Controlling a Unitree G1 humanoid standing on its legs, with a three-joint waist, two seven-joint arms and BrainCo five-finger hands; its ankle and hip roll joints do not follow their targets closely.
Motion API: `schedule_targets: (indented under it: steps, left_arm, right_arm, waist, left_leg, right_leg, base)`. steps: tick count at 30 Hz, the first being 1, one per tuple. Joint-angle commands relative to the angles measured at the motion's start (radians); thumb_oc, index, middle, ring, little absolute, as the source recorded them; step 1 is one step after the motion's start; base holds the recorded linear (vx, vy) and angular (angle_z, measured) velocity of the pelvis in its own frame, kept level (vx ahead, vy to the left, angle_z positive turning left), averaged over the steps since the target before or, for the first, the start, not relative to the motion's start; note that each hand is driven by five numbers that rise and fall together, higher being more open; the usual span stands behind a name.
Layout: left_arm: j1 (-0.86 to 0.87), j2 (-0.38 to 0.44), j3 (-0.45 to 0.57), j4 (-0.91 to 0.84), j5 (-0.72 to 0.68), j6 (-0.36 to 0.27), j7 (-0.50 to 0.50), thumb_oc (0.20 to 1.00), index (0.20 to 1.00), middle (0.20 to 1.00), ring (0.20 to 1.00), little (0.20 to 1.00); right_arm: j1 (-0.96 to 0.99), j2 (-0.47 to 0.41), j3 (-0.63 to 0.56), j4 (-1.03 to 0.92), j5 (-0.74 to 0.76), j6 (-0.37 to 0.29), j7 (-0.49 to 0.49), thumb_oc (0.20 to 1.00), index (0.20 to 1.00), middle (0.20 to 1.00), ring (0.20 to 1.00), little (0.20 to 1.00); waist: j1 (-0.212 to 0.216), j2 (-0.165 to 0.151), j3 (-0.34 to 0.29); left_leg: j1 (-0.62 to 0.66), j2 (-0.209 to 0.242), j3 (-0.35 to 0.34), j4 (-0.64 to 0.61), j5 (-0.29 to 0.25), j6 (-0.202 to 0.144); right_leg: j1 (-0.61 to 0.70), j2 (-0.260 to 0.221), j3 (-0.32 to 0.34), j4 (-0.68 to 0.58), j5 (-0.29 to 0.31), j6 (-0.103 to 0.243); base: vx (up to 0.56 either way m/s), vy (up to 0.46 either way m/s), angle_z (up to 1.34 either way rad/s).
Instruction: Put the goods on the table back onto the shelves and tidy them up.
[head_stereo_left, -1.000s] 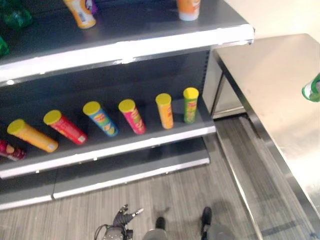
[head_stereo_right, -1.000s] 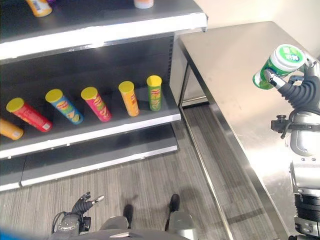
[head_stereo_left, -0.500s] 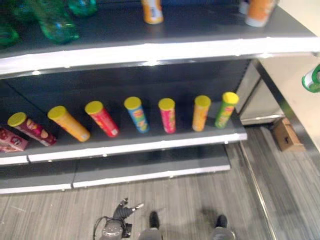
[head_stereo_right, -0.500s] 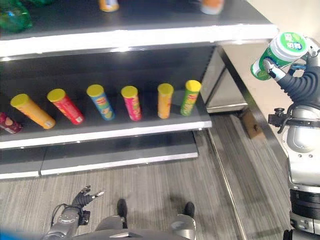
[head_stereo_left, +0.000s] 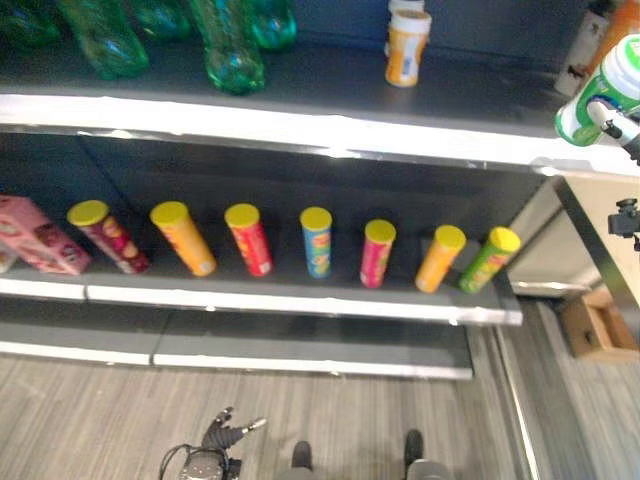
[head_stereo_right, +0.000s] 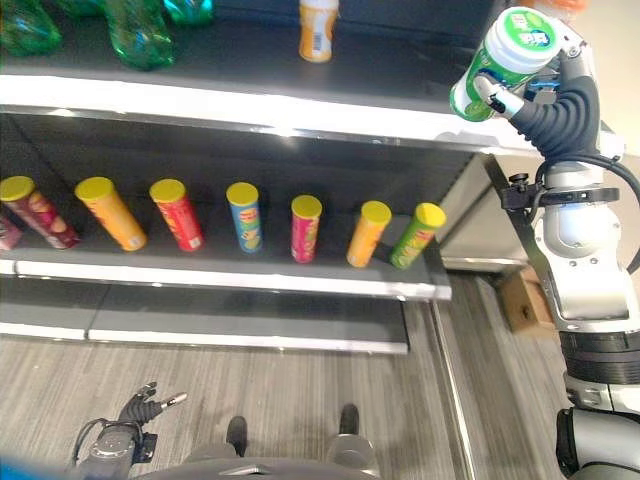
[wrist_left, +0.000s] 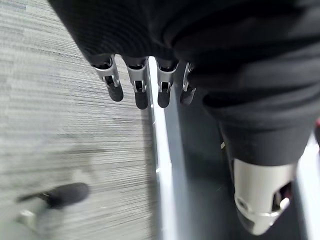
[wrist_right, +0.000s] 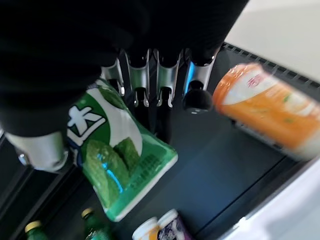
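Observation:
My right hand (head_stereo_right: 548, 108) is shut on a green and white canister (head_stereo_right: 503, 60) with a white lid, held tilted in the air at the right end of the top shelf (head_stereo_right: 250, 102). In the right wrist view the fingers (wrist_right: 165, 85) curl over the canister (wrist_right: 120, 155), above the dark shelf board. An orange canister (wrist_right: 270, 112) stands close beside it on that shelf. My left hand (head_stereo_right: 140, 410) hangs low over the floor, and its fingers (wrist_left: 140, 95) are relaxed with nothing in them.
Several green bottles (head_stereo_left: 232, 45) and an orange and white tub (head_stereo_left: 407, 45) stand on the top shelf. A row of yellow-lidded tubes (head_stereo_right: 304, 228) fills the middle shelf (head_stereo_right: 200, 275), with a pink box (head_stereo_left: 35, 235) at its left. A cardboard box (head_stereo_right: 525, 300) sits on the floor at right.
The camera has swung left, so the steel table has mostly left the picture and more of the shelves shows. My right hand has carried the green canister up beside the top shelf.

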Motion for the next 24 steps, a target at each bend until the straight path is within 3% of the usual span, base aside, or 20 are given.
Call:
schedule_targets:
  steps: [1,7,9,12,24]
  left_arm:
    - [0.005,0.042,-0.007,-0.002,-0.052,-0.016,-0.005,1.0,1.0,1.0,1.0,1.0]
    - [0.032,0.02,-0.011,0.024,-0.074,-0.01,-0.009,1.0,1.0,1.0,1.0,1.0]
    - [0.045,0.02,-0.02,0.041,-0.093,-0.012,-0.005,1.0,1.0,1.0,1.0,1.0]
    - [0.044,0.024,-0.03,0.053,-0.095,-0.018,-0.003,1.0,1.0,1.0,1.0,1.0]
    - [0.043,0.01,-0.051,0.078,-0.098,-0.014,-0.003,1.0,1.0,1.0,1.0,1.0]
  right_arm:
    - [-0.141,-0.083,0.065,0.05,0.08,-0.02,0.008,0.2,0.2,0.2,0.2,0.2]
    - [-0.273,-0.115,0.193,0.142,0.107,-0.005,0.034,0.2,0.2,0.2,0.2,0.2]
    - [-0.424,-0.124,0.323,0.274,0.127,0.005,0.051,0.2,0.2,0.2,0.2,0.2]
    - [-0.516,-0.127,0.404,0.374,0.159,0.004,0.067,0.2,0.2,0.2,0.2,0.2]
    - [-0.547,-0.055,0.447,0.441,0.19,0.013,0.088,0.2,0.2,0.2,0.2,0.2]
  waist:
    - [0.029,-0.025,-0.006]
    - [0.049,-0.014,-0.019]
    - [0.074,-0.01,-0.024]
    - [0.087,-0.006,-0.026]
    - [0.11,0.001,-0.027]
  left_leg:
    - [-0.04,0.062,0.021,0.081,-0.088,-0.058]
    - [-0.033,0.091,0.008,0.066,-0.07,-0.081]
    - [-0.033,0.1,0.005,0.065,-0.065,-0.089]
    - [-0.037,0.103,-0.004,0.064,-0.058,-0.096]
    - [-0.04,0.096,-0.019,0.07,-0.064,-0.091]
  right_leg:
    - [0.025,-0.011,-0.06,0.098,-0.163,-0.002]
    - [0.069,0.011,-0.104,0.071,-0.177,-0.017]
    - [0.085,0.017,-0.13,0.066,-0.184,-0.022]
    - [0.092,0.017,-0.149,0.072,-0.187,-0.023]
    - [0.104,0.004,-0.19,0.095,-0.195,-0.02]
  base:
    - [0.06,-0.194,0.07]
    - [0.05,-0.098,0.25]
    - [0.05,-0.091,0.11]
    - [0.05,-0.046,0.27]
    - [0.03,0.002,0.14]
